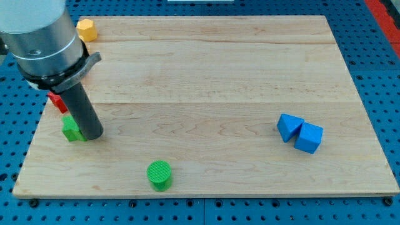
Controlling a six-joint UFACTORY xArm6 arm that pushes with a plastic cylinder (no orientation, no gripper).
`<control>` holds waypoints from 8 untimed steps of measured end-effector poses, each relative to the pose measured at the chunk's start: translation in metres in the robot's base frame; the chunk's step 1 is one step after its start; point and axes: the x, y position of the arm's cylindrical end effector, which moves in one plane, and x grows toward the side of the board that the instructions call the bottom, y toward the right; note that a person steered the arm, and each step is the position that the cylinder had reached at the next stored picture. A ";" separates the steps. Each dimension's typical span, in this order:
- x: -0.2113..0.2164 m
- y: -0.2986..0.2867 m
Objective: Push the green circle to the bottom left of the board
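Note:
The green circle [159,174] is a short green cylinder standing near the view's bottom edge of the wooden board [212,75], left of the middle. My tip [92,134] is on the board at the view's left, up and to the left of the green circle and clearly apart from it. The tip touches the right side of a second green block [71,130], whose shape is partly hidden by the rod.
A red block [58,102] lies just above the green block, partly behind the rod. A yellow block [85,29] sits at the board's top left corner. Two blue blocks [300,132] lie together at the right.

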 end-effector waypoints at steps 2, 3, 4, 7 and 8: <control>0.011 -0.026; 0.011 0.023; 0.027 0.163; 0.093 0.168; 0.072 0.095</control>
